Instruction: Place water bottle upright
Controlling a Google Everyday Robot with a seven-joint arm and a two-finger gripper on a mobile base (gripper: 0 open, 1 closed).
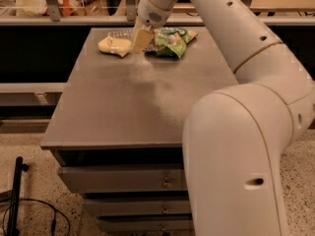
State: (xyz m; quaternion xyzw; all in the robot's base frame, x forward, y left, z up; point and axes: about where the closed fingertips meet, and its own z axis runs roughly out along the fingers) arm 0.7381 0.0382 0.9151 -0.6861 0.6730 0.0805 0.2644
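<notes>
The tool [141,41] hangs low over the far end of the table [133,112], its tan tip pointing down between the yellow sponge [114,45] and the green snack bag [170,41]. Whether it is apart or together cannot be told from this angle, nor whether anything is held in it. The arm [236,38] reaches to that spot from the near right, across the table.

Just left of the tool and behind the sponge, a pale ribbed shape lies along the back edge. This appears to be the water bottle [119,33], on its side and partly hidden by the sponge. Its cap and label cannot be made out here. The tool looks close to it, but whether it has hold of it is unclear.

As a judgement, the task is at an early stage. The bottle is not upright, and whether the tool has closed on it cannot be told. What seems left is to have a firm hold of the bottle, lift it clear of the sponge, turn it so its base faces down, and set it on a bare part of the table. The crowding of the sponge and bag around it may make the lift awkward.
</notes>
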